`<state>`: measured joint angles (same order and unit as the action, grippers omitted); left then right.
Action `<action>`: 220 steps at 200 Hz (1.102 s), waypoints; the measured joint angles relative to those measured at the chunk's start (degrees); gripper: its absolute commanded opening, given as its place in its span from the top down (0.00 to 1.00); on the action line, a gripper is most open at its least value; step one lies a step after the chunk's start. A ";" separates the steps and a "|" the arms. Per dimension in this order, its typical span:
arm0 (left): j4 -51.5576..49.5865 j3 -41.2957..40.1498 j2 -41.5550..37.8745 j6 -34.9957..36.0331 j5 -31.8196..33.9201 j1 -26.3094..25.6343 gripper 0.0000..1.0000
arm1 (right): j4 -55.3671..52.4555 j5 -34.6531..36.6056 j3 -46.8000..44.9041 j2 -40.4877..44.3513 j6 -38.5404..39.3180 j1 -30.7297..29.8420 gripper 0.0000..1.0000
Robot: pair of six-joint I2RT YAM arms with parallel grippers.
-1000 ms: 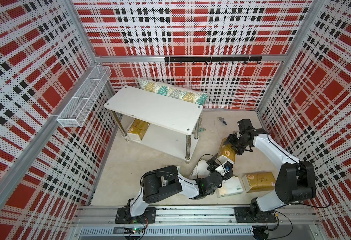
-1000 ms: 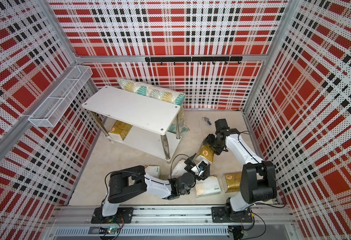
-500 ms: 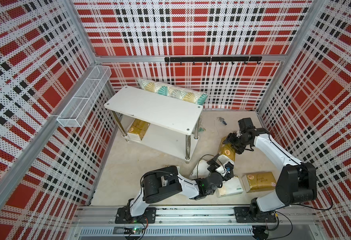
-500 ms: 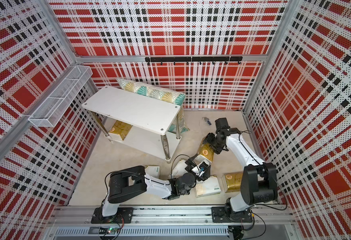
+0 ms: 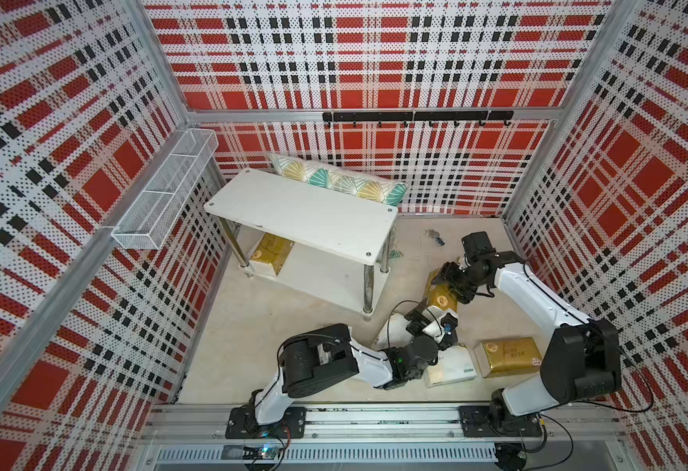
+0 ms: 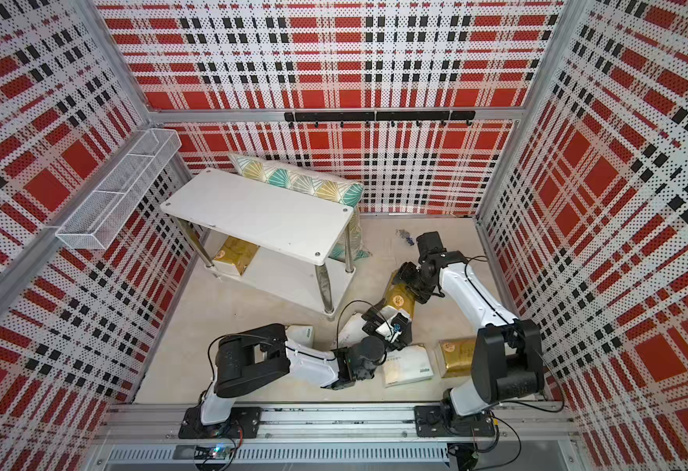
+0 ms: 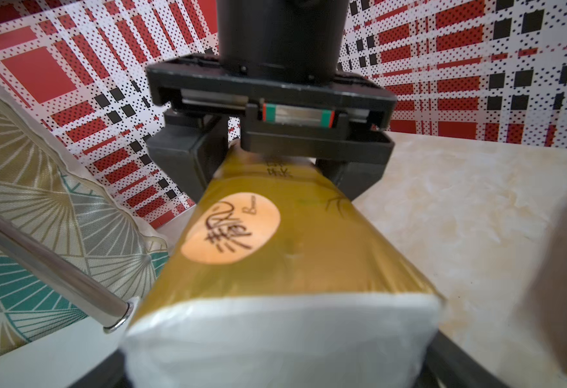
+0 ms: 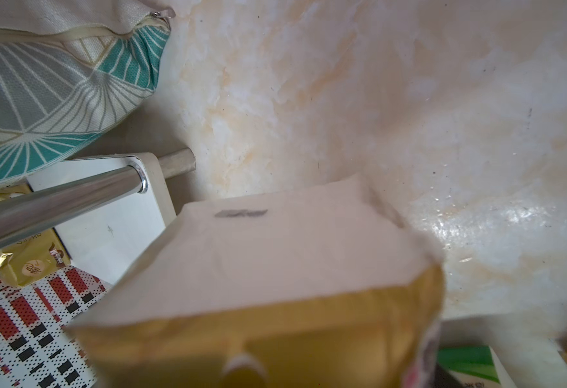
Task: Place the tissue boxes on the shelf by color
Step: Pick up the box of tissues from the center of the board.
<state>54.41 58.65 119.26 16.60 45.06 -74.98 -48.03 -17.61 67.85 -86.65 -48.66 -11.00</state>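
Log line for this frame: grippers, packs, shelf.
right gripper: shut on held gold pack | left gripper: open, at its white end | shelf: stored gold pack on lower tier

Left end effector [image 5: 434, 320] low, jaws apparently wide apart; right end effector [image 5: 448, 287] partly closed, tilted downward, well forward.

the gold pack [image 7: 285, 235] just beside the shelf [image 7: 57, 278] leg carries a peach oval with a dark brush-drawn emblem and tiny letters starting with "b"; the rest is unreadable. dark characters further along it are blurred. the second gold pack [image 8: 27, 265] on the shelf's lower tier shows a round emblem and illegible lettering.
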 measured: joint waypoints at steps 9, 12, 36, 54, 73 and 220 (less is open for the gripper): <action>-0.02 0.24 0.20 0.22 0.39 0.02 0.01 | -0.02 0.00 0.00 0.07 0.00 -0.24 0.29; -0.02 0.33 0.31 0.26 0.50 0.04 0.01 | -0.07 0.00 0.00 0.11 0.00 -0.31 0.29; -0.02 0.92 0.72 0.33 1.11 0.39 0.01 | -0.13 0.02 -0.04 0.37 0.02 -0.92 0.29; -0.02 0.92 0.74 0.33 1.22 0.70 0.01 | -0.13 -0.13 -0.44 0.61 0.11 -1.25 0.29; -0.04 0.92 0.81 0.33 1.03 0.96 0.01 | -0.02 -0.37 -1.22 1.09 0.20 -1.49 0.29; -0.39 0.90 1.44 -0.17 -0.85 1.31 0.10 | 1.46 -0.59 -3.10 1.38 1.31 -1.53 0.16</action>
<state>54.02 59.55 120.70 16.43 44.21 -73.67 -46.57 -18.20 64.75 -85.27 -47.35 -12.53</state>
